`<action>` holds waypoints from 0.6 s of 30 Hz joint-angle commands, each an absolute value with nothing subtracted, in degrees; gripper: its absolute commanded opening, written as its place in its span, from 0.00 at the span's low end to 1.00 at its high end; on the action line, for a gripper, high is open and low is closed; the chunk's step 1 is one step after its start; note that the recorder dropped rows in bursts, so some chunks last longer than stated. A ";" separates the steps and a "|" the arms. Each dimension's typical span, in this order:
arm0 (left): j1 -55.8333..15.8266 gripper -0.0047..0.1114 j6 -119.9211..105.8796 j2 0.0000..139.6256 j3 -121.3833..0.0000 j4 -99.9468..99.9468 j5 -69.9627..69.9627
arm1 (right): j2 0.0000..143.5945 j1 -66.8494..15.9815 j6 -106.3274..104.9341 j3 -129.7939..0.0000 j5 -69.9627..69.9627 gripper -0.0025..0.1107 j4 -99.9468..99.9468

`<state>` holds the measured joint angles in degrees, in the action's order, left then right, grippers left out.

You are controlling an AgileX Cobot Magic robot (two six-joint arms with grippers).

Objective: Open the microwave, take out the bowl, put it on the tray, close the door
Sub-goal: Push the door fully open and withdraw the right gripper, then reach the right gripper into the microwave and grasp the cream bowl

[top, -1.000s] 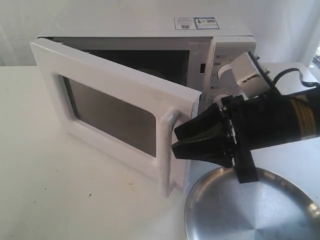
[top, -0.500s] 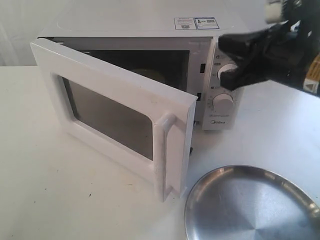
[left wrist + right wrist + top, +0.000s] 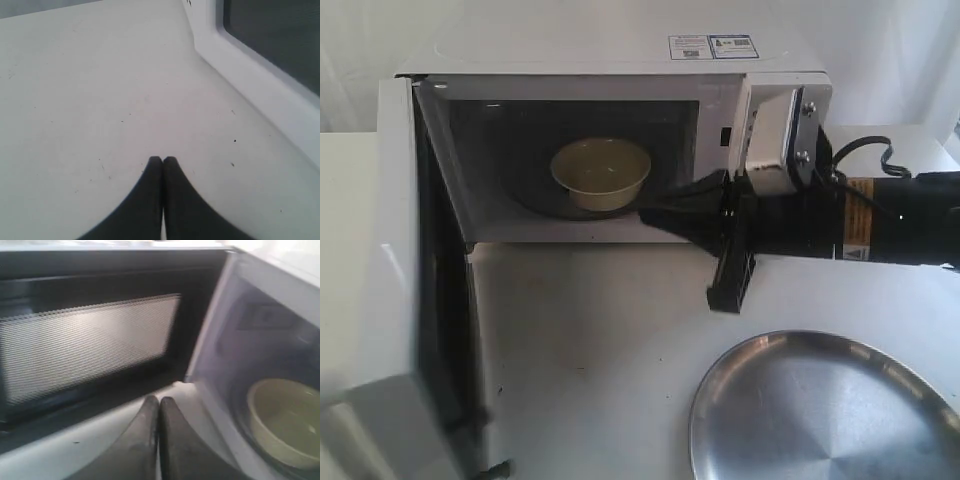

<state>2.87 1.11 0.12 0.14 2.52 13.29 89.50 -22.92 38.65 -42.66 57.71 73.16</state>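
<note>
The right tool (image 3: 159, 400), fingers pressed together and holding nothing, sits at the open mouth of the microwave (image 3: 620, 55), just beside the bowl (image 3: 601, 172) inside. The left tool (image 3: 163, 160), likewise closed and empty, hovers over the table (image 3: 90, 90) near the wide-swung door (image 3: 395, 260). The tray (image 3: 820, 415) lies in front.

My right pincer (image 3: 159, 401) is black; the microwave (image 3: 620, 50) white, its door window (image 3: 85, 345) dark and fine-meshed; bowl (image 3: 601, 172) cream; tray (image 3: 820, 410) steel-grey.

bright, washed-out whites | right wrist view blurred | soft shadows
</note>
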 commanded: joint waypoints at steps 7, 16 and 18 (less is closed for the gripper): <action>2.62 0.04 1.23 0.00 0.00 2.20 13.34 | 91.43 -28.72 33.25 -43.83 47.71 0.28 59.03; 2.62 0.04 1.23 0.00 0.00 2.20 13.34 | 103.47 -39.17 14.59 -56.21 34.57 0.52 47.78; 2.62 0.04 1.23 0.00 0.00 2.20 13.34 | 107.52 -40.05 13.84 -60.45 30.01 0.52 47.78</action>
